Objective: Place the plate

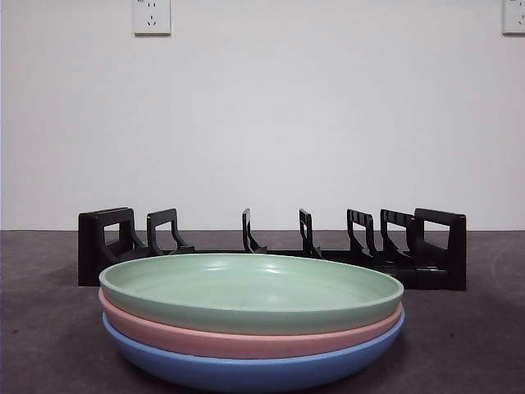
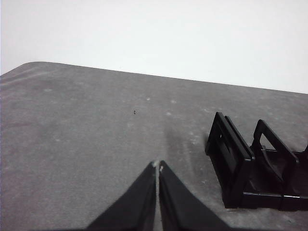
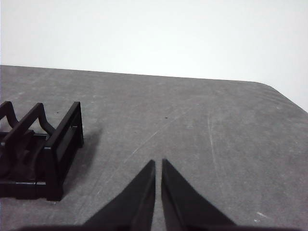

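Green plate [image 1: 250, 287] tops pink [image 1: 246, 338], blue [image 1: 246, 369] plates.

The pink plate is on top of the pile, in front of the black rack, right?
Not quite. The front view shows the pale green round plate on top. The pink round plate is in the middle, above the blue round plate. The pile does sit in front of the black slotted plastic rack.
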